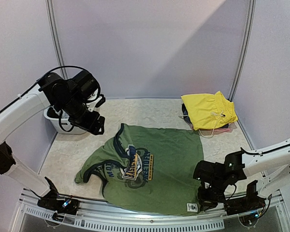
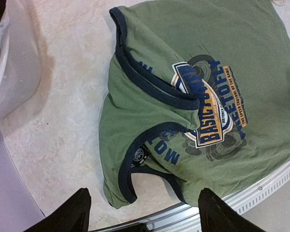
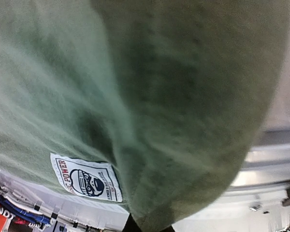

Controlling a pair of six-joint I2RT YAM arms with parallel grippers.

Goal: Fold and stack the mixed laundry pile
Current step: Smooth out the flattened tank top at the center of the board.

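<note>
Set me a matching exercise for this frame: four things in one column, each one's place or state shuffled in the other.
1. yellow garment
2. white tub
3. left pincer
4. right pincer

A. open, above the table
B. closed on the green T-shirt's near edge
C. far right, on other clothes
D. far left, by the wall

Pairs: 1-C, 2-D, 3-A, 4-B

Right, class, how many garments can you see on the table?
2: olive-green T-shirt spread centre, yellow garment folded far right; others look partly hidden beneath it.
</note>
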